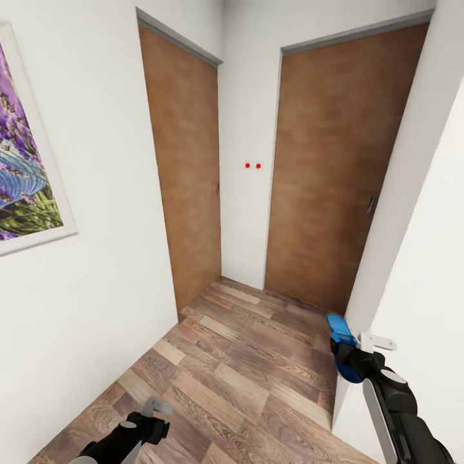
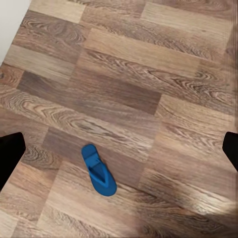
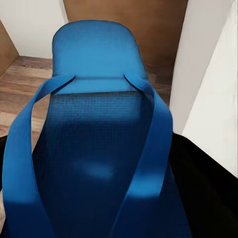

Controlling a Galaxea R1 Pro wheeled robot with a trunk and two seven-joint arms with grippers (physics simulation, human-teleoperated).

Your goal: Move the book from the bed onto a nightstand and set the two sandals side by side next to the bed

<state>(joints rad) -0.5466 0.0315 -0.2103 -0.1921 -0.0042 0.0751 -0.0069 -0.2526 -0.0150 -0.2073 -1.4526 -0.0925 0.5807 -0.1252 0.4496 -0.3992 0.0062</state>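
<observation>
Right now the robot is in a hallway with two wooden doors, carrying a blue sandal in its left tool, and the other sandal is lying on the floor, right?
Nearly. The carried sandal is in the right tool, not the left, as the head view shows. The left tool looks empty. The other sandal does lie on the floor.

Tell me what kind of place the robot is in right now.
Probably a narrow indoor hallway of a home: two closed brown wooden doors meet at a corner, white walls carry a framed picture, and the floor is wood plank. The right gripper carries a blue sandal.
</observation>
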